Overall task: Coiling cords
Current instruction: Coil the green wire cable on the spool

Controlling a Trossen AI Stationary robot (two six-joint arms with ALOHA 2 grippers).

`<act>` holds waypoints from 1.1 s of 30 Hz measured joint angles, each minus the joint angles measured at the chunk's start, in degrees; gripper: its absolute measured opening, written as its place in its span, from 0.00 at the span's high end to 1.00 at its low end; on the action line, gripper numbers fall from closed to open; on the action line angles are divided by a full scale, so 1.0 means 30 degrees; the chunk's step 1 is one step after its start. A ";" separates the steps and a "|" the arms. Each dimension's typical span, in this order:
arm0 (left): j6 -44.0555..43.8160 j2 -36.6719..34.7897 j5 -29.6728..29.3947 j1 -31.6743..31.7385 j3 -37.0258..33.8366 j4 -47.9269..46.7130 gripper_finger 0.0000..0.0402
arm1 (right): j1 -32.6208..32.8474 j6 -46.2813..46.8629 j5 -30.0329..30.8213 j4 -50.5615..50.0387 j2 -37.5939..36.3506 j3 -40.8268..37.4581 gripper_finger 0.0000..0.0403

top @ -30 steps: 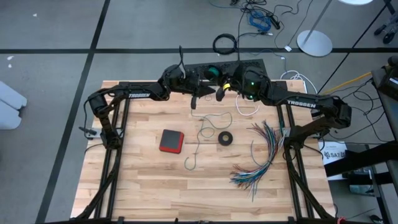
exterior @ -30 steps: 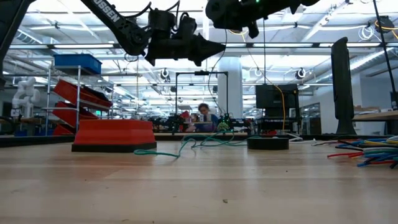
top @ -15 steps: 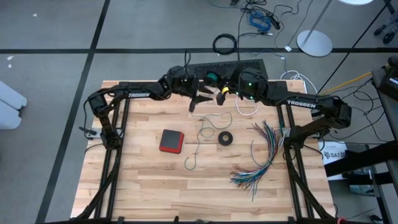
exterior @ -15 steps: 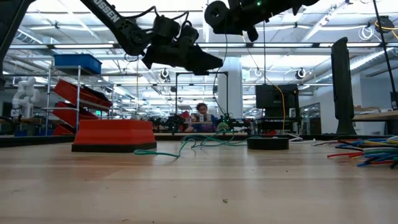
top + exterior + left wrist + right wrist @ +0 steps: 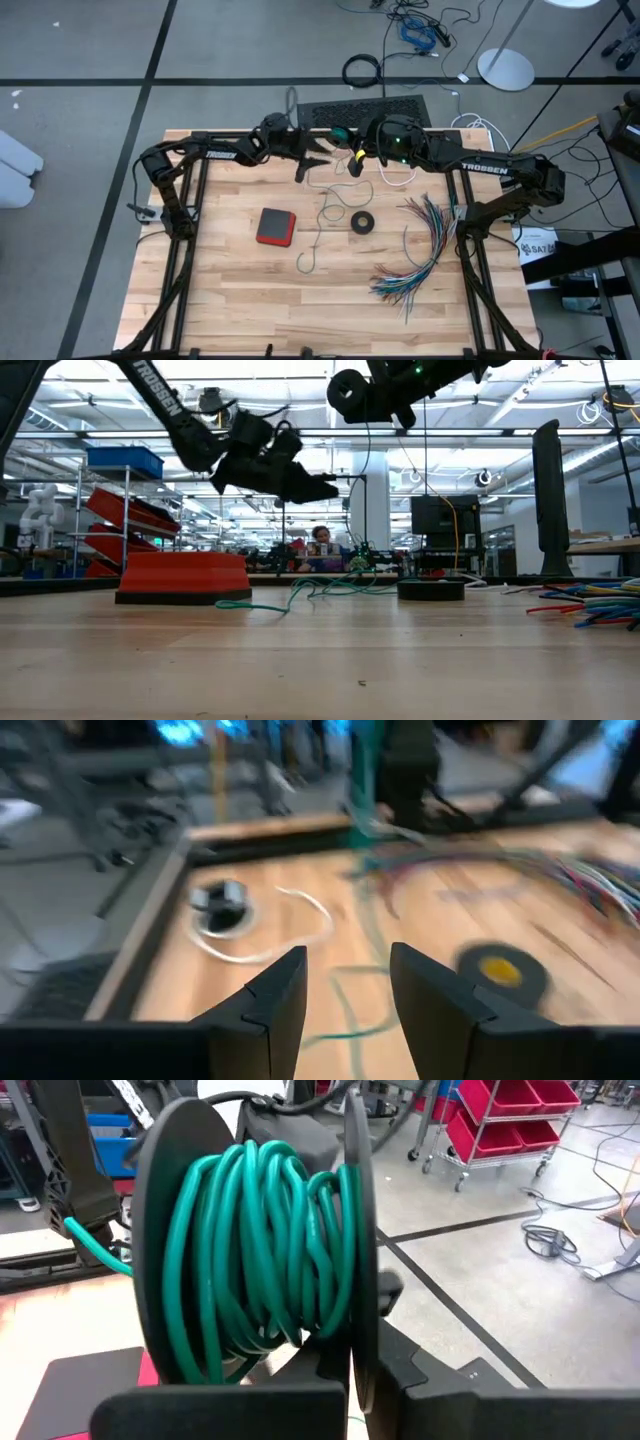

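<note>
The teal-green cord [image 5: 262,1260] is sitting mostly wound on a black spool [image 5: 195,1230] that the right gripper [image 5: 358,158] is clamping tight, up above the table's far edge. The loose tail of it is trailing in squiggles across the wooden table [image 5: 230,300], between the red box [image 5: 275,226] and the black tape ring [image 5: 362,221]. The left gripper [image 5: 345,1005] is hovering beside the spool, fingers parted with nothing between them. The white cord [image 5: 265,935] is lying looped near the far edge.

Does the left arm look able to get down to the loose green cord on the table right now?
Probably yes. The left gripper hangs open above the teal-green cord, with nothing between them; the red box sits off to one side.
</note>
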 joint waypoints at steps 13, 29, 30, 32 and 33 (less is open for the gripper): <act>-0.1830 0.0389 -0.2296 -0.1525 -0.1927 0.8730 0.62 | 0.0267 0.0020 -0.0095 0.0525 0.0007 0.0000 1.00; -0.2569 0.1180 -0.5146 -0.2320 -0.1920 0.8311 0.62 | 0.1635 0.0005 -0.0026 0.1886 0.0009 0.0000 1.00; -0.2555 0.1180 -0.5146 -0.2285 -0.1920 0.8184 0.62 | 0.1639 0.0002 -0.0015 0.1886 0.0007 0.0000 1.00; -0.2405 0.1180 -0.5152 -0.2230 -0.1920 0.8053 0.62 | 0.1632 0.0009 -0.0007 0.1886 0.0007 0.0000 1.00; -0.2277 0.1180 -0.5149 -0.2223 -0.1915 0.7973 0.62 | 0.1632 -0.0005 0.0000 0.1879 0.0007 0.0000 1.00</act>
